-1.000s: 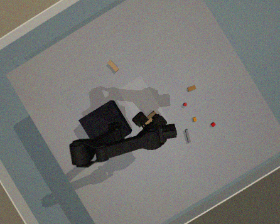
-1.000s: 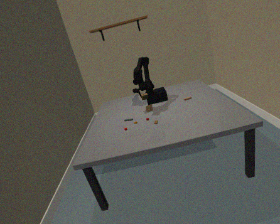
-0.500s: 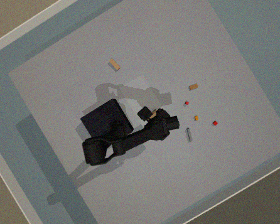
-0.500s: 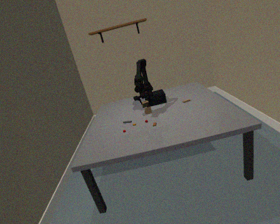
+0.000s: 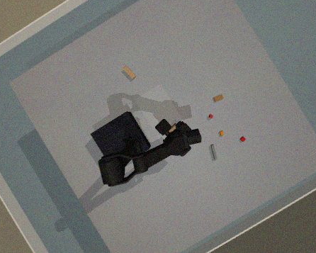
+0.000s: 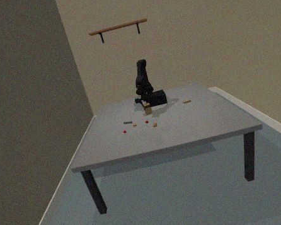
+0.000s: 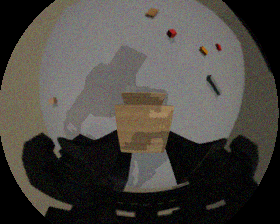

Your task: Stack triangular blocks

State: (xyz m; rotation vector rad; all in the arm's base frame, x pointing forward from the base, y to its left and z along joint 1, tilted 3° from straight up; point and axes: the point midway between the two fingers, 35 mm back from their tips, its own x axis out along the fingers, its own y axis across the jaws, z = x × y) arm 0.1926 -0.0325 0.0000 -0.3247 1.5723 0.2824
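Observation:
My gripper (image 5: 172, 127) (image 7: 143, 130) is shut on a wooden triangular block (image 6: 146, 104) (image 7: 145, 125), whose broad face fills the middle of the wrist view. The other triangular block (image 6: 149, 111) (image 7: 143, 97) shows just past the held block's far edge in the wrist view and just below it in the exterior view. The held block hides part of it, and I cannot tell whether the two touch. In the top view only a small strip of wood shows between the dark gripper parts. The sloped faces are not clear.
A long wooden piece (image 5: 129, 72) (image 6: 187, 101) lies apart. Past the gripper lie a short wooden piece (image 5: 218, 98) (image 6: 155, 125), two red cubes (image 5: 210, 116) (image 5: 243, 139), an orange piece (image 5: 222, 133) and a grey bar (image 5: 213, 152) (image 7: 213, 85). A large dark box-shaped body (image 5: 115, 132) stands beside the arm.

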